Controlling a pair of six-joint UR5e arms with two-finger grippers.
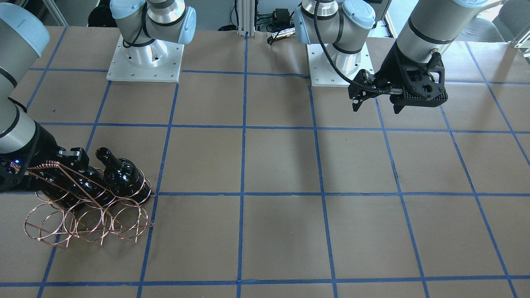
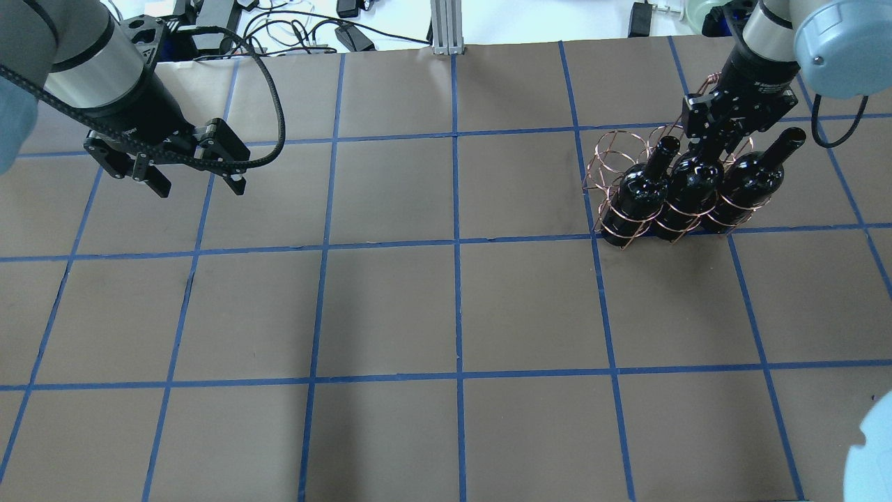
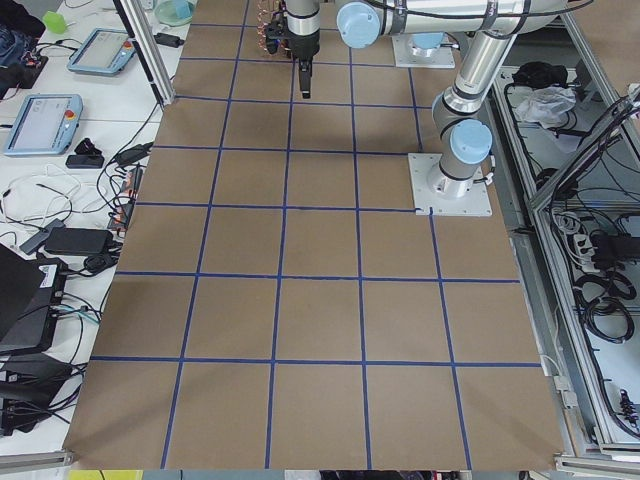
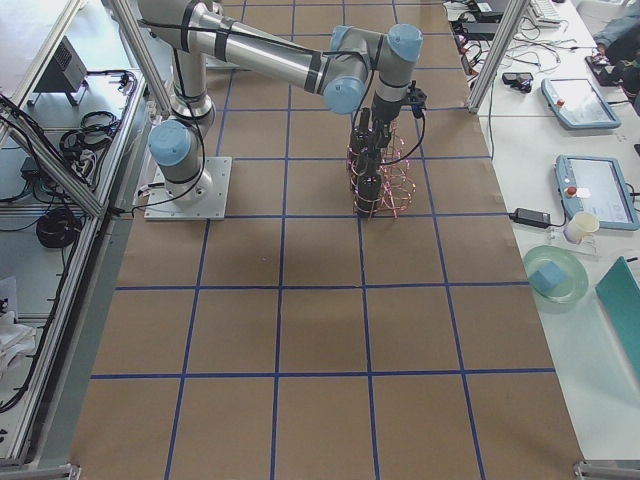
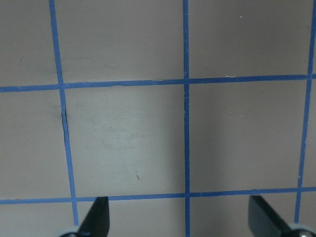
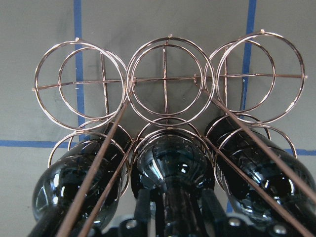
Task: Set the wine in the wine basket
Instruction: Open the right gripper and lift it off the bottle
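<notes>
The copper wire wine basket stands at the table's right side, its lower row of rings holding three glossy black bottles side by side. My right gripper is opening around the neck of the middle wine bottle, which lies seated in its ring. In the right wrist view the fingers flank that bottle's neck, and the basket's upper three rings are empty. My left gripper is open and empty, hovering over bare table far to the left; it also shows in the left wrist view.
The two other bottles lie in the rings on either side of the middle one. The brown table has a blue tape grid. The arm bases stand at the robot's edge. Cables and tablets lie beyond the far edge.
</notes>
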